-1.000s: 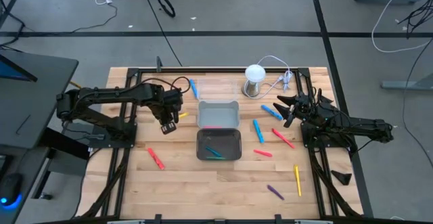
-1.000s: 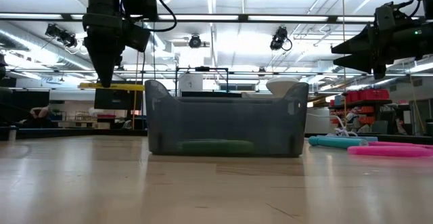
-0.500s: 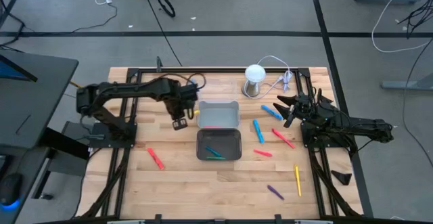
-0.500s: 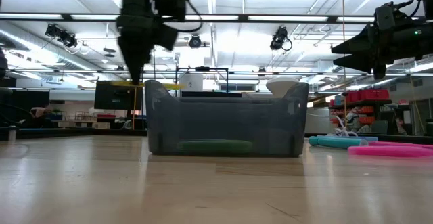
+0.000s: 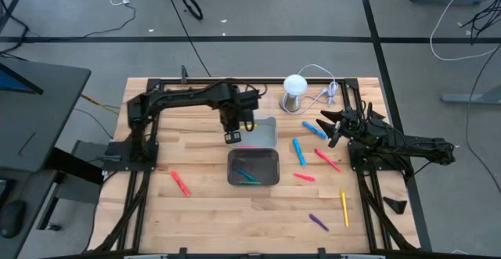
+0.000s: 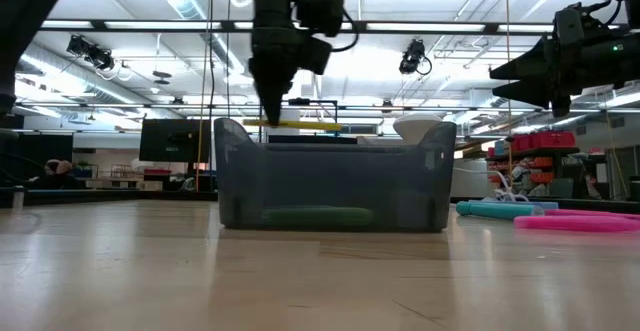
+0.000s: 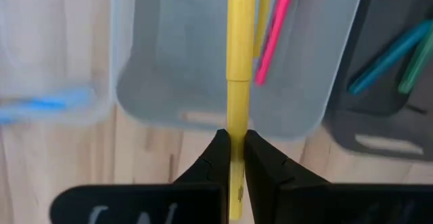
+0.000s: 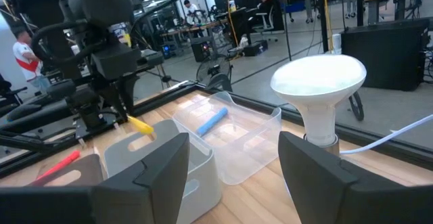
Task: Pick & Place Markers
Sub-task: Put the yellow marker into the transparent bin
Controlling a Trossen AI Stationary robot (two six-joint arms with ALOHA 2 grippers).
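Left gripper [image 5: 231,136], fingers pinching a thin yellow marker pen [image 7: 238,61], is hovering over the near edge of the light grey plastic tray [image 5: 266,124], which is already holding a pink marker [image 7: 276,28]. Right gripper [image 5: 329,126], fingers spread wide and carrying nothing, is waiting near the white-domed metal cylinder [image 5: 293,91], while other markers, among them a blue one [image 5: 298,151], are lying on the wooden slatted worktop [image 5: 211,204] beside the dark grey tray [image 5: 272,156]. Writing is not showing legibly anywhere.
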